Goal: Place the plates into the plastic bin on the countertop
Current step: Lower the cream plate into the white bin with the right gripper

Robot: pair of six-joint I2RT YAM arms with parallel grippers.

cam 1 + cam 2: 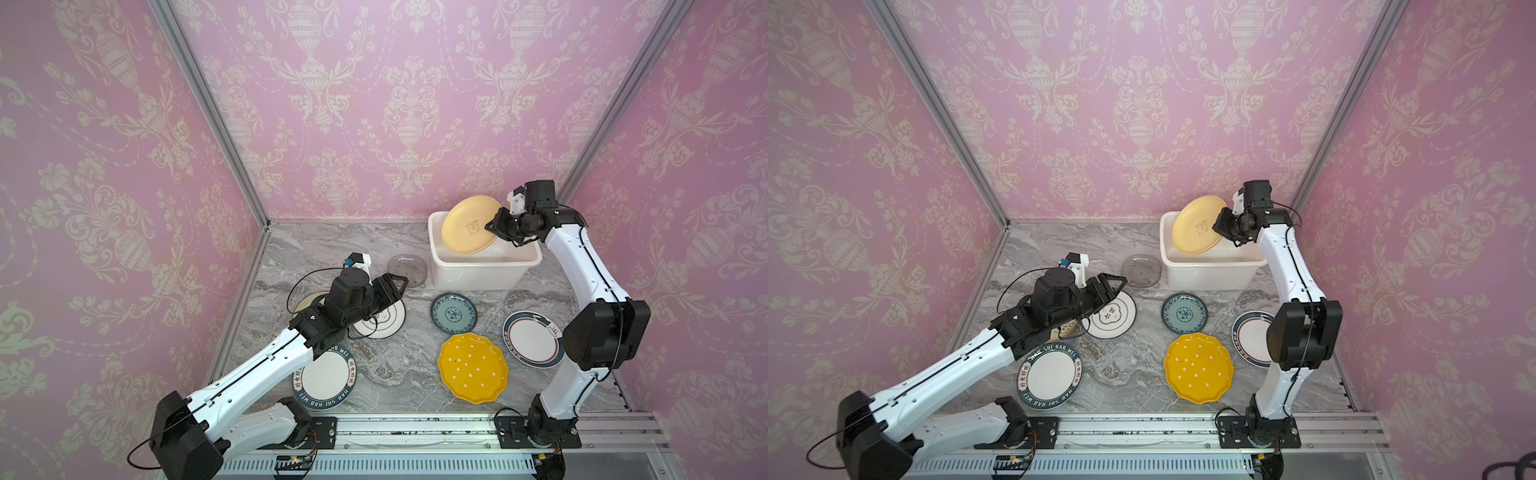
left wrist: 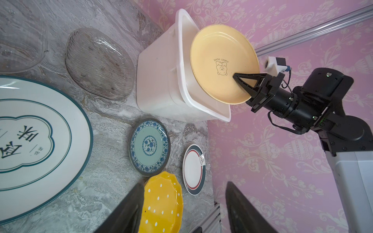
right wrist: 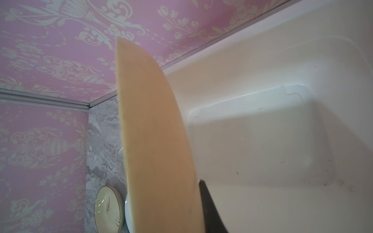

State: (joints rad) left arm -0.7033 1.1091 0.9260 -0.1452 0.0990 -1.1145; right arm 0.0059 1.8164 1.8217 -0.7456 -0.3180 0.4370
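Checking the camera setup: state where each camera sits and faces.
Top views: high above the silver rail, looking down on the grey marble countertop; left arm and right arm show.
Left wrist: on the left arm, looking across to the deep white plastic bin and right pincer; open left pincer at frame edge.
Right wrist: on the right arm, looking into the bin along the gripped pale yellow round plate; one dark finger shows.
Shared: all four show bin and plate.

Plates across countertop (image 1: 395, 365); tilted plate (image 1: 467, 226) over bin (image 1: 478, 276)
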